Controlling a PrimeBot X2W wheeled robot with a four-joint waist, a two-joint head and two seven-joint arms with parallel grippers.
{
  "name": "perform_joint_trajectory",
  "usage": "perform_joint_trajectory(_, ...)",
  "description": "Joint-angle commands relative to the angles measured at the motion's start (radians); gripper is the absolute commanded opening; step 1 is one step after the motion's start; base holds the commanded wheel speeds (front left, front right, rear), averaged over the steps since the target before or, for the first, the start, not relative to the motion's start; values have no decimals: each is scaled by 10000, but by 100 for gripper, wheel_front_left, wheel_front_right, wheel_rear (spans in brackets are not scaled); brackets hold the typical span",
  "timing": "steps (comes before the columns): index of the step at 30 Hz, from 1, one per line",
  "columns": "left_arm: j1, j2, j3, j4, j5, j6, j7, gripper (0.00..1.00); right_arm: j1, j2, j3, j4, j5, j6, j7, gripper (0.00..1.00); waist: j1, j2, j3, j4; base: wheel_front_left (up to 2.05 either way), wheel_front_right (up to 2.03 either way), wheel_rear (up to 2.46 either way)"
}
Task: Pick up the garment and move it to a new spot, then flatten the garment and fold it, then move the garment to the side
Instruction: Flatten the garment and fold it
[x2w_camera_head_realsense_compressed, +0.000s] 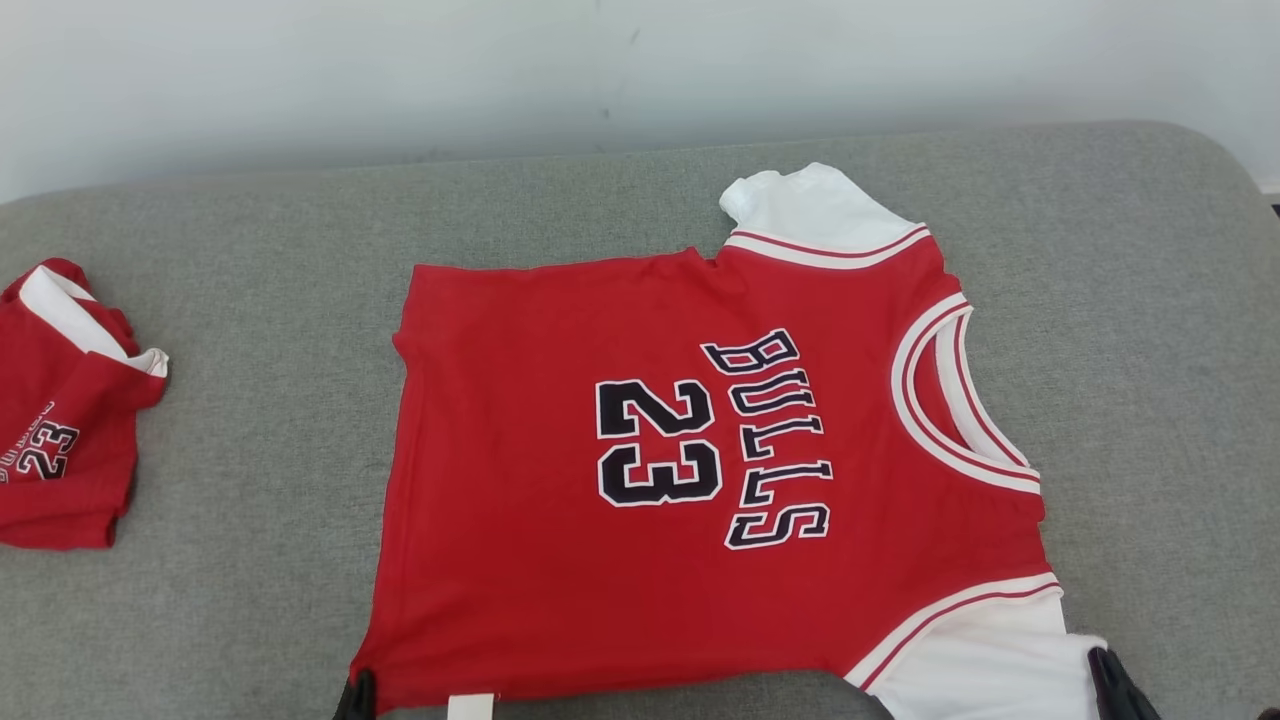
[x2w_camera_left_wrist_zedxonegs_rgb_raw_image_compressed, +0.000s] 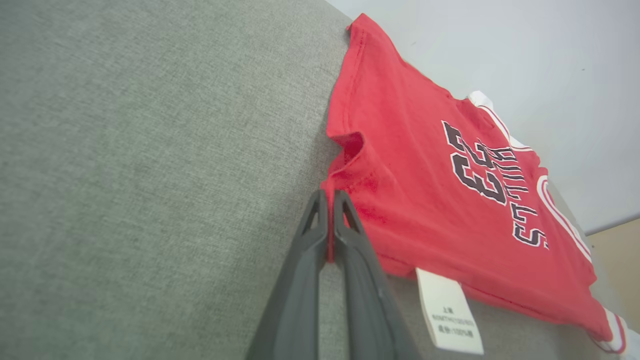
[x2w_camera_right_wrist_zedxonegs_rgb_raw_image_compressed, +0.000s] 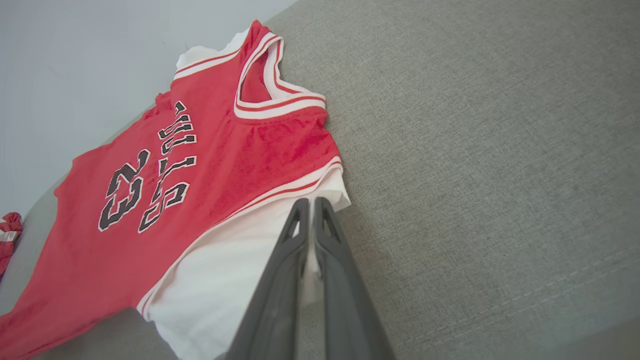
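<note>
We see a pale wall (x2w_camera_head_realsense_compressed: 600, 60) behind a wide grey upholstered surface (x2w_camera_head_realsense_compressed: 250, 250), which carries everything here. Across the middle of that surface lies the red jersey (x2w_camera_head_realsense_compressed: 560, 560), spread out front side up. Its hem points to our left and its white-trimmed neckline to our right. The black "23" and "BULLS" lettering sits sideways on the chest. One white sleeve sticks out at the far edge, and the other lies at the near right corner. The cloth is mostly flat, with a small ruck along the hem close to the near left corner.

Well apart from it, at the left edge of the surface, sits a second red garment (x2w_camera_head_realsense_compressed: 60, 440), bunched up, with white trim and its own "23" showing.

Our right end effector (x2w_camera_right_wrist_zedxonegs_rgb_raw_image_compressed: 310, 202) is closed narrow, its two dark fingers pinching the edge of the near white sleeve, with white cloth caught between them. Our left end effector (x2w_camera_left_wrist_zedxonegs_rgb_raw_image_compressed: 330, 195) is likewise closed narrow on the jersey's near hem corner, a thin line of red cloth showing between its fingers.

A white label (x2w_camera_left_wrist_zedxonegs_rgb_raw_image_compressed: 450, 310) hangs out from under the hem, just beside the left fingers; its print is too small to read.
</note>
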Motion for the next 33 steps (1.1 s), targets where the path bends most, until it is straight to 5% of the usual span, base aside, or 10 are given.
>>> perform_joint_trajectory(1,-210,-95,-32,-101,156,-30,-8,0,-271,-3,-10,-60,104,-28,-49,0,0,0,-1,33,0,0,0)
perform_joint_trajectory(15,-1365,8,-224,-284,296,48,470,0,-3135,-6,63,438,-463,-28,1173,0,0,0,297,-40,0,0,0)
perform_joint_trajectory(33,-2989,176,-465,639,509,86,884,0,-7296,-698,411,4915,-946,-28,820,0,0,0,511,70,0,0,0)
